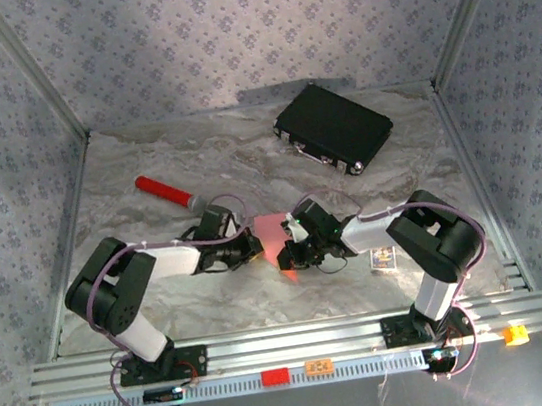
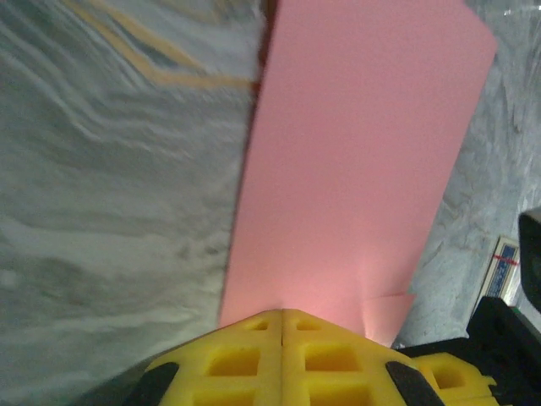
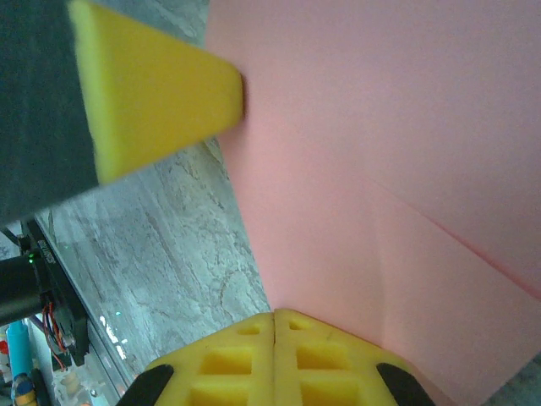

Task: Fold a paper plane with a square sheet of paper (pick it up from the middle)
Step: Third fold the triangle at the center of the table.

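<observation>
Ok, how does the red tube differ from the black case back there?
The red tube is slim and round with a grey cap; the black case is broad, flat and rectangular. The tube lies left of centre, the case right of centre. Both rest flat on the table, clear of the pink paper.

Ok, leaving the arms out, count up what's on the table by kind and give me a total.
pink paper sheet: 1
black case: 1
red cylinder: 1
printed card: 1
Total: 4
</observation>
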Robot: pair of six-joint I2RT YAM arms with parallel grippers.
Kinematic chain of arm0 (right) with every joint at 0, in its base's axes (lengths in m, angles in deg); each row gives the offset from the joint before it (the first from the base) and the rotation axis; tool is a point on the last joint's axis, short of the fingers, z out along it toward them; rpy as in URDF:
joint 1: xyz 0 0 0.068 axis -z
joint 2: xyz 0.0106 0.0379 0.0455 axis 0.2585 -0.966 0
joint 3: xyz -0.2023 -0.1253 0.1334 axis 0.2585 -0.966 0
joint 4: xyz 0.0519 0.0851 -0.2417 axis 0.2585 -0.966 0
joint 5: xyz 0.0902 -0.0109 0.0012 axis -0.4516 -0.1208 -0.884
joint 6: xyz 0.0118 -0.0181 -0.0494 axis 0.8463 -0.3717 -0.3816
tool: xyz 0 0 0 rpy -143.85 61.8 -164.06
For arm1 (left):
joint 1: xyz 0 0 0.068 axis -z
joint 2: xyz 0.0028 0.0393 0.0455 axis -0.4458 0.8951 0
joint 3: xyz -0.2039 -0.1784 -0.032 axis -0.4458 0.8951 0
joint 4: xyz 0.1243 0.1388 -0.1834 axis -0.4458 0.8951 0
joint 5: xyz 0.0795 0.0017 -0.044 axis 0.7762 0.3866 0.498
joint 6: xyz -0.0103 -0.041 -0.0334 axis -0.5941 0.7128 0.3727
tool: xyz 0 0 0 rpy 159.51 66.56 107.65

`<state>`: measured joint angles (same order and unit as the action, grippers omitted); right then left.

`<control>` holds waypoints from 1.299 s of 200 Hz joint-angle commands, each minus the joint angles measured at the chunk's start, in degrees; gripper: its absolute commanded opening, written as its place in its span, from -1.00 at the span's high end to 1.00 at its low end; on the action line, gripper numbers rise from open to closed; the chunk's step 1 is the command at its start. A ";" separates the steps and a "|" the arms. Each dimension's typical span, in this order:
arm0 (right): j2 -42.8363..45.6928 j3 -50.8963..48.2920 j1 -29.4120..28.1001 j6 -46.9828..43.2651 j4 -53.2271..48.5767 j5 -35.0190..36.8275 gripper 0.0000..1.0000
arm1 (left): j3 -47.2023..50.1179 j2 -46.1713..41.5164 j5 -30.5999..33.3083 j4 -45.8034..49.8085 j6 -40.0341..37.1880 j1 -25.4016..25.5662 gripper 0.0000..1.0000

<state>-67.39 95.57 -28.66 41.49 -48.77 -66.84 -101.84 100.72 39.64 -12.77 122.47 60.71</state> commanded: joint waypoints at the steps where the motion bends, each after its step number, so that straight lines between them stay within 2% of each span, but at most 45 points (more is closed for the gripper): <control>1: -0.70 -2.59 -0.05 -0.85 -7.01 1.27 1.00 | 1.63 0.05 4.09 2.30 -1.98 -2.80 1.00; 97: -0.69 -2.50 0.39 -1.19 -6.36 0.45 1.00 | -0.09 -7.93 4.16 6.76 -2.64 -3.41 0.95; 122: -0.38 -2.65 0.65 -1.24 -6.44 0.35 1.00 | -0.65 -8.59 2.40 5.78 -3.46 -2.59 0.94; 173: -0.11 -2.60 0.80 -1.24 -6.27 0.20 1.00 | -3.98 -2.78 -0.58 2.55 -4.57 3.07 0.93; 237: 1.57 -1.84 0.83 -1.03 -5.91 -0.32 1.00 | -5.18 4.69 -0.88 4.29 -5.21 3.22 0.99; 260: 2.08 0.26 0.67 -0.51 -5.37 -1.35 1.00 | -6.17 5.80 -0.45 8.33 -6.95 3.28 1.00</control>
<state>-66.19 94.80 -28.09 41.49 -50.10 -67.89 -106.80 104.22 38.33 -9.96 118.40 63.88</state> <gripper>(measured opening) 0.066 0.040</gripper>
